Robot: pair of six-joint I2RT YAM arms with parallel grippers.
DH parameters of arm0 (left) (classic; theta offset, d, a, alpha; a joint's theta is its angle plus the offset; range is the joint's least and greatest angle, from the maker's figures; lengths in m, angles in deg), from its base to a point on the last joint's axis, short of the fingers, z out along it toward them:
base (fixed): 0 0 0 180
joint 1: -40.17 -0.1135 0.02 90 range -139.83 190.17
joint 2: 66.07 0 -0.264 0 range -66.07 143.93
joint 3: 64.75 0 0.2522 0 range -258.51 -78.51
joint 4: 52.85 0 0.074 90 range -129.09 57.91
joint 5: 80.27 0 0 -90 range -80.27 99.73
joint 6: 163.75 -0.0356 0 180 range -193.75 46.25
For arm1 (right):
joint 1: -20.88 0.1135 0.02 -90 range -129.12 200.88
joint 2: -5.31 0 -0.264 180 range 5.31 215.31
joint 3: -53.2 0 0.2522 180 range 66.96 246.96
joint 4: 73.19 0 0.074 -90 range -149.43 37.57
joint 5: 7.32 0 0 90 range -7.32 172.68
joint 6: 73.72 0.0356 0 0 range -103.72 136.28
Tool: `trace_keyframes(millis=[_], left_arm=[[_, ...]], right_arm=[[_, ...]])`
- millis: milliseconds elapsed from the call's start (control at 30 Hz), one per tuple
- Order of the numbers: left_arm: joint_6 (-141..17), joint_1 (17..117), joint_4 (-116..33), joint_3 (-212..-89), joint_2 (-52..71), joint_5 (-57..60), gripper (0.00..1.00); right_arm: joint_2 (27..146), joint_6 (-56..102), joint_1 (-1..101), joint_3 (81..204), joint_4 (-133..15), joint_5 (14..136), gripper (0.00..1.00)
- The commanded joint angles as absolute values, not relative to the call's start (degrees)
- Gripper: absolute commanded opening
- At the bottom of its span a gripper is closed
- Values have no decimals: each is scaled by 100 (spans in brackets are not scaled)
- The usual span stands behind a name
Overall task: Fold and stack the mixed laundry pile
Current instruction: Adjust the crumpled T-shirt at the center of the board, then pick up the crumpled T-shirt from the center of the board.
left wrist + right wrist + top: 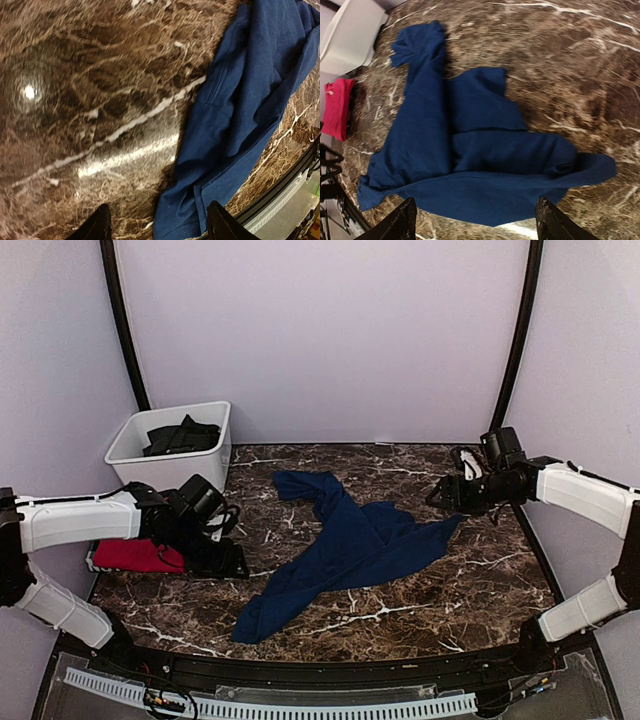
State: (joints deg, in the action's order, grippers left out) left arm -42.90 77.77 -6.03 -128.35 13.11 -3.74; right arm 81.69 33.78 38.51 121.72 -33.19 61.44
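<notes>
Left fingers (pixel 97 225) spread wide over bare table (pixel 75 125), holding nothing; right fingers (pixel 402 220) likewise parted and empty, poised near the right-hand tip of the navy blue T-shirt (pixel 345 550). Crumpled across mid-table, that shirt, twisted and doubled over itself, stretching from far centre to near left-centre. Red T-shirt (pixel 135 556) lying folded at the left edge, just beside the left arm.

Probably time to spread the navy shirt flat before any fold. Best to pinch a single layer at opposite ends: right side at the tip nearest it, left side at the near edge beside it. Lift a little, draw apart evenly, lay down smooth. Avoid grabbing the doubled folds in the middle.

Hard to tell sleeve from hem in the tangle; no neckline visible. Dark cloth (pixel 180 435) in the white bin (pixel 125 445) mostly hidden by the wall, kind unclear. Black shape (pixel 215 560) just right of the red shirt, under the left wrist, is the left gripper itself. Near end of the navy shirt cut off in the left wrist view.
</notes>
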Motion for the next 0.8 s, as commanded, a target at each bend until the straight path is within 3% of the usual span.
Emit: trace_keyframes(millis=[0,300,533,567,667,767], left_arm=[[-3441,7961,-471,-12374,790,-184,63],[-2954,8369,-760,-12071,1613,-16,64],[-2945,8714,-958,-12189,2263,21,62],[-2992,8820,-1025,-12279,2425,-2,61],[-3091,8871,-1200,-12439,2661,-67,45],[-3156,8862,-1315,-12578,2753,-28,20]], right_arm=[[8280,3531,3411,11944,-3493,6527,78],[8941,3531,2591,11993,-3875,6731,82],[9727,3394,2517,12034,-4127,6435,75],[9828,3403,2514,11952,-4255,6272,70],[9860,3382,2514,11845,-4349,6091,56],[9813,3347,2505,11722,-4415,5852,34]])
